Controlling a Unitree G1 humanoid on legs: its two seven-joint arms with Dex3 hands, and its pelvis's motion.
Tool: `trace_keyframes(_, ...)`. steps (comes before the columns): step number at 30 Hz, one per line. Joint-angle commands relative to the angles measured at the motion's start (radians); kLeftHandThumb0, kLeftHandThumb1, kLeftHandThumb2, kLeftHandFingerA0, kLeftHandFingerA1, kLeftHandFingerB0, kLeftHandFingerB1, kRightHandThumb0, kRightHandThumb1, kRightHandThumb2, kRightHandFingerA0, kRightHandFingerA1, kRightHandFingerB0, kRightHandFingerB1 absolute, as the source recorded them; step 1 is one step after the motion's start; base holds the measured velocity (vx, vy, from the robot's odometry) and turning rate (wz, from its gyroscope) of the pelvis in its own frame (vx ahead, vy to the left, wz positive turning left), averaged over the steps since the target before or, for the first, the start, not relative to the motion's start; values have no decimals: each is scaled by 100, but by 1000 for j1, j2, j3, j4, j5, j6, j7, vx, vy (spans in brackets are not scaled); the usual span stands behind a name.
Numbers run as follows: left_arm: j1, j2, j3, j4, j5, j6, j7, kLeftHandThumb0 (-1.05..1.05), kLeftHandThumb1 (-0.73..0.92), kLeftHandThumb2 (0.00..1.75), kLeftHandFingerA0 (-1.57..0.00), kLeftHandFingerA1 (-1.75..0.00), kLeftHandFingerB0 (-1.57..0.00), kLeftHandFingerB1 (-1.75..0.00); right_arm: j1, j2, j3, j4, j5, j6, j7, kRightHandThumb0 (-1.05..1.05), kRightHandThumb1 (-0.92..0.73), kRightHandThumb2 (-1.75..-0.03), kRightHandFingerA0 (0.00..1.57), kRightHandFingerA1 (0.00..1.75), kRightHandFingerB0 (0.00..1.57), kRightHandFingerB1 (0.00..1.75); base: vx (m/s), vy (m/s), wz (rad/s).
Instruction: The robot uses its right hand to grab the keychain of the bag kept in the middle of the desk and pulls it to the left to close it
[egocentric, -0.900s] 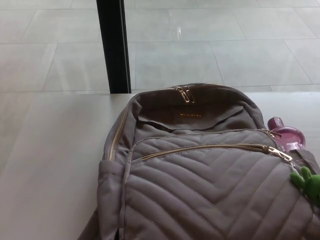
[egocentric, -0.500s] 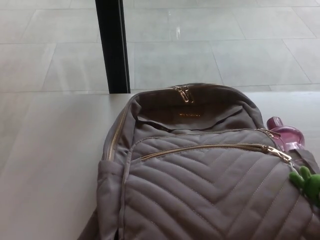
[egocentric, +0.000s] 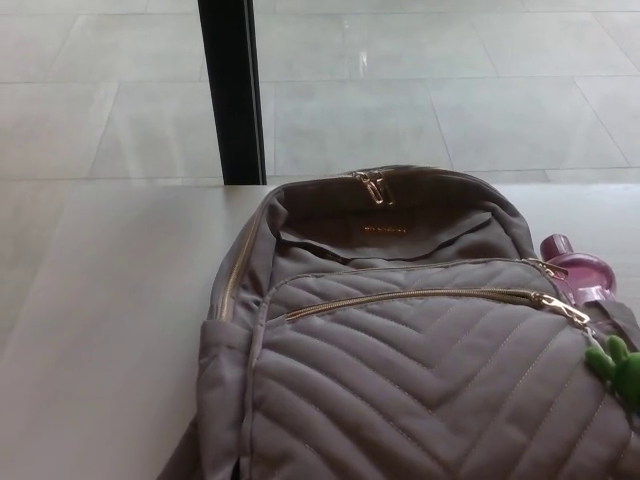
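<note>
A grey-brown quilted backpack (egocentric: 420, 370) lies flat on the pale desk (egocentric: 100, 330), its top toward the far edge. A gold front-pocket zip line runs across it, with the slider (egocentric: 560, 304) at its right end. A green plush keychain (egocentric: 618, 366) hangs from that slider at the picture's right edge. Another gold slider (egocentric: 548, 268) sits just above, and two pulls (egocentric: 372, 186) meet at the top of the bag. Neither of my hands shows in the head view.
A pink transparent bottle (egocentric: 580, 272) lies against the bag's right side. A black vertical post (egocentric: 230, 90) stands behind the desk's far edge, with pale floor tiles beyond.
The whole picture has shifted slightly to the right, so the camera moved. The bag, keychain and bottle have not moved on the desk.
</note>
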Motion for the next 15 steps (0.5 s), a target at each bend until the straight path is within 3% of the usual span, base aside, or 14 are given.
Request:
trace_keyframes(1, -8, 23, 12, -27, -37, -86, -77, -83, 92, 78, -58, -53, -45, -42, 59, -21, 176, -476, 71, 59, 144, -68, -46, -86, 3, 46, 3, 29, 0, 0, 0)
trace_keyframes(6, -26, 9, 24, -53, -56, -75, -103, -84, 92, 81, -57, -52, -44, -42, 112, -27, 245, -534, 24, 80, 160, -71, -45, -85, 4, 45, 3, 30, 0, 0, 0)
trace_keyframes(7, -25, 6, 25, -62, -58, -77, -114, -83, 92, 82, -56, -53, -43, -43, 122, -27, 261, -544, 17, 82, 163, -66, -61, -61, 12, 37, 11, 24, 0, 0, 0)
trace_keyframes(8, -24, 4, 26, -62, -59, -86, -124, -82, 92, 83, -53, -53, -41, -43, 131, -26, 275, -552, 15, 90, 166, -37, -36, -94, 1, 51, 0, 49, 0, 0, 0)
trace_keyframes(9, -22, 5, 29, -67, -62, -87, -128, -83, 92, 83, -54, -53, -42, -43, 149, -38, 306, -559, -17, 108, 173, -70, -47, -81, 11, 48, 7, 38, 0, 0, 0)
trace_keyframes(10, -26, 3, 36, -64, -67, -85, -128, -82, 92, 81, -55, -53, -42, -43, 156, -40, 317, -554, -22, 101, 180, -63, -62, -59, 17, 41, 15, 26, 0, 0, 0)
trace_keyframes(11, -32, 3, 40, -62, -70, -82, -129, -82, 92, 80, -57, -53, -43, -43, 165, -49, 328, -549, -41, 94, 186, -68, -48, -82, 13, 49, 8, 39, 0, 0, 0)
trace_keyframes(15, -23, 6, 44, -78, -70, -103, -145, -82, 92, 77, -60, -55, -46, -42, 181, -68, 362, -536, -80, 69, 188, -66, -48, -83, 15, 51, 12, 40, 0, 0, 0)
